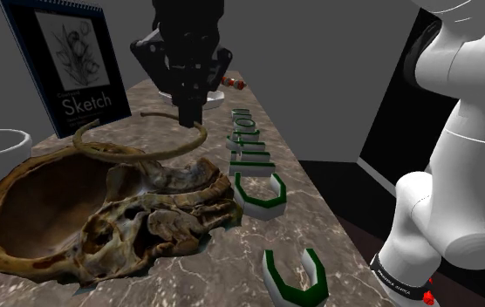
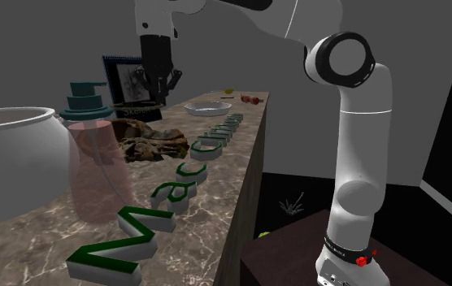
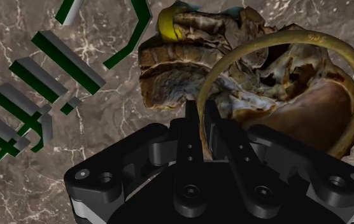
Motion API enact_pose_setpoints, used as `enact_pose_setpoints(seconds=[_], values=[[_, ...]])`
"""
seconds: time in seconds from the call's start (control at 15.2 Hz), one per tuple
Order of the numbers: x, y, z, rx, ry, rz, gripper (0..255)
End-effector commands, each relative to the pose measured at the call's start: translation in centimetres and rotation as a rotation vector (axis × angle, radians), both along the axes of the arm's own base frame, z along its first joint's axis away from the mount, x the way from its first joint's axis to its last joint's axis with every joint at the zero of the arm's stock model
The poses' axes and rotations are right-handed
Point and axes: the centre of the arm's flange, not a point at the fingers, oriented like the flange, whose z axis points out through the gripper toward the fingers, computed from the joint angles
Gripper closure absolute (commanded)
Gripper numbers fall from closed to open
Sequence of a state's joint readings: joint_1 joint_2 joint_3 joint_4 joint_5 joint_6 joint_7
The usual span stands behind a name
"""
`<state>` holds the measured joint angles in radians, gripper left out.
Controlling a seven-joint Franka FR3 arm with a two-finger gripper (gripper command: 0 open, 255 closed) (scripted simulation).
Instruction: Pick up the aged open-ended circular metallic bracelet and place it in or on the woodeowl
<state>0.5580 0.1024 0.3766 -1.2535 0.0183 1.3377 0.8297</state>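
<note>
Jaws of the black gripper (image 3: 200, 114) pinch tight on the thin dull-gold open ring bracelet (image 3: 284, 39); the lumpy brown wooden bowl (image 1: 49, 209) sits right under it.

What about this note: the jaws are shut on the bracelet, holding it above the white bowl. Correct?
Not quite. The jaws are shut on the bracelet, but they hold it above the brown gnarled bowl, not a white one. The wrist view shows it.

The tool (image 3: 201, 122) clasps the tarnished bracelet (image 3: 297, 37) above the gnarled brown bowl (image 3: 169, 71).
</note>
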Motion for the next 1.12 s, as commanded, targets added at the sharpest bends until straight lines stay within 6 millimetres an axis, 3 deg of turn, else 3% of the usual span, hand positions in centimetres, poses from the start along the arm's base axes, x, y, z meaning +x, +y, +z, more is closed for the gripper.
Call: enact_pose_setpoints(seconds=[0.0, 0.53, 0.99, 1.06], values=[[0.1, 0.0, -1.1, 0.000, 0.000, 0.000, 255], [0.1, 0.0, -5.1, 0.000, 0.000, 0.000, 255], [0.1, 0.0, -5.1, 0.000, 0.000, 0.000, 255], [0.1, 0.0, -5.2, 0.000, 0.000, 0.000, 0]])
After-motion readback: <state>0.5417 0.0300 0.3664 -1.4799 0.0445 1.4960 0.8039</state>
